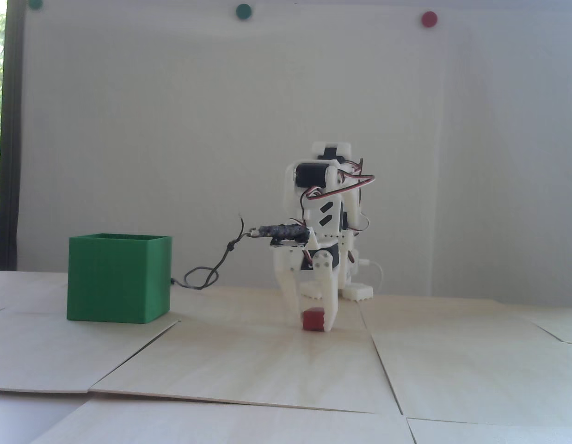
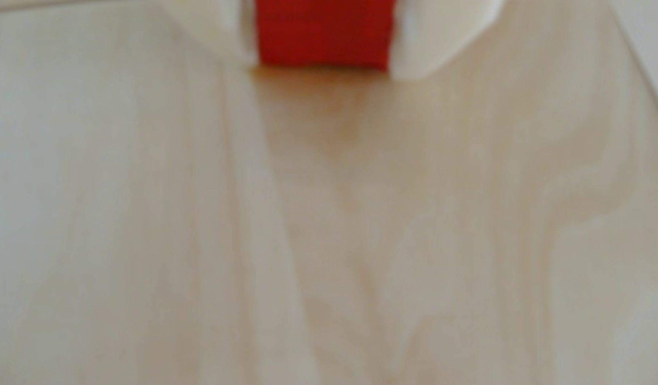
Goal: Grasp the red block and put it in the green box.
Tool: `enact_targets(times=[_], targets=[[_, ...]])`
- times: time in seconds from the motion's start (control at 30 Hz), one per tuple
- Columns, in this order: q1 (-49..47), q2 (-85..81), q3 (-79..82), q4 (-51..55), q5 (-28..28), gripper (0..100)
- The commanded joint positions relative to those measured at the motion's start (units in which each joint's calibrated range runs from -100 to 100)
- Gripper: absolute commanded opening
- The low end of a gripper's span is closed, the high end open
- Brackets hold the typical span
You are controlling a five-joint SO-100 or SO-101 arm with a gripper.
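Observation:
The red block rests on the pale wooden table, right of centre in the fixed view. My white gripper points straight down over it, one finger pressed on each side, shut on the block. The blurred wrist view has the red block at the top edge, between the two white fingertips of the gripper, its lower edge touching the wood. The green box stands open-topped on the table well to the left of the gripper in the fixed view. It is out of the wrist view.
A dark cable loops from the wrist down to the table beside the box. The arm's base stands behind the gripper. Seams run between the wooden panels. Round green dots and a red dot sit on the wall.

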Motion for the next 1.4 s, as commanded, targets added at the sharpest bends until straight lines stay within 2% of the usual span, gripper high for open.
enact_targets(times=[0.0,0.23,0.33,0.4,0.5,0.7,0.87,1.0,1.1,1.37], targets=[[-0.1,-1.5,-3.5,-0.9,-0.3,2],[1.2,-2.0,-5.0,0.4,-0.3,2],[1.3,-2.5,-10.7,7.1,-0.9,2],[1.0,-3.6,-19.1,16.5,-2.1,2],[0.9,-4.8,-27.0,24.4,-2.6,2],[5.5,-11.6,-36.8,24.4,-2.6,2],[13.7,-21.6,-36.8,24.5,1.5,2],[23.9,-26.9,-36.8,24.5,5.6,2],[31.3,-27.9,-36.8,24.5,10.1,2],[42.1,-24.8,-36.9,23.9,18.5,2]])
